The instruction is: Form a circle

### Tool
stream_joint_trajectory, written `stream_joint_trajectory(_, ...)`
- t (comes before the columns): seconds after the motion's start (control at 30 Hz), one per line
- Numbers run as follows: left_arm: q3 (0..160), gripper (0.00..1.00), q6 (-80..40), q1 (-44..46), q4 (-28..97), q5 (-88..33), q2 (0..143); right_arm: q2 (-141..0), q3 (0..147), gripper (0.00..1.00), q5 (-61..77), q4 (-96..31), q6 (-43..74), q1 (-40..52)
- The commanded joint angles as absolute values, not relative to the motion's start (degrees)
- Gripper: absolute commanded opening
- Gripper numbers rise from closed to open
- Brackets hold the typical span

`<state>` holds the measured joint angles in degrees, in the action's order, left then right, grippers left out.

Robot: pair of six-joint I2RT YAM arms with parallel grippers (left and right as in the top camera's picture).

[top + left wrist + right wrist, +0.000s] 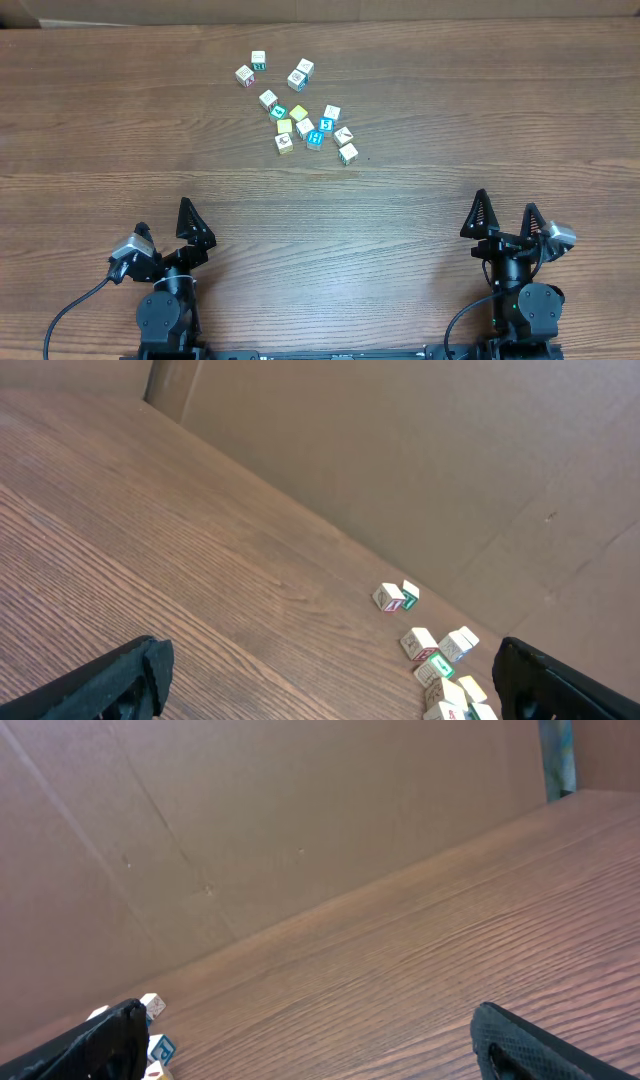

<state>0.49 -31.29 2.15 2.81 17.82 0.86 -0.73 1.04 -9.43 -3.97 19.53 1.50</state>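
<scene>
Cubes point(305, 127) beyond splayed end effectors point(163, 220) point(505, 205) (seemingly tucked)

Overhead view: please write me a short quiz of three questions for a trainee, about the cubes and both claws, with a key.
1. True or false: the left claw holds a cube.
2. Choose one: the cubes lie (A) in a closed ring, (B) in a loose scatter, (C) in one stack.
3. Fill the gap: the right claw stands ____ (open or shut), far from the cubes.
Key: 1 false; 2 B; 3 open.
</scene>
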Motion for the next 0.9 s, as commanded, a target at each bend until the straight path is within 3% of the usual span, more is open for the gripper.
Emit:
stream_joint_trajectory(0.0, 0.3, 0.99, -30.6, 2.2, 2.8, 18.4, 0.3, -0.2, 0.4, 1.00, -9.9, -3.7, 19.4, 1.4)
stream_joint_trajectory(0.87, 0.3, 1.00, -30.6, 2.2, 2.8, 18.4, 0.3, -0.2, 0.4, 1.00, -9.0, -3.7, 19.5, 1.4)
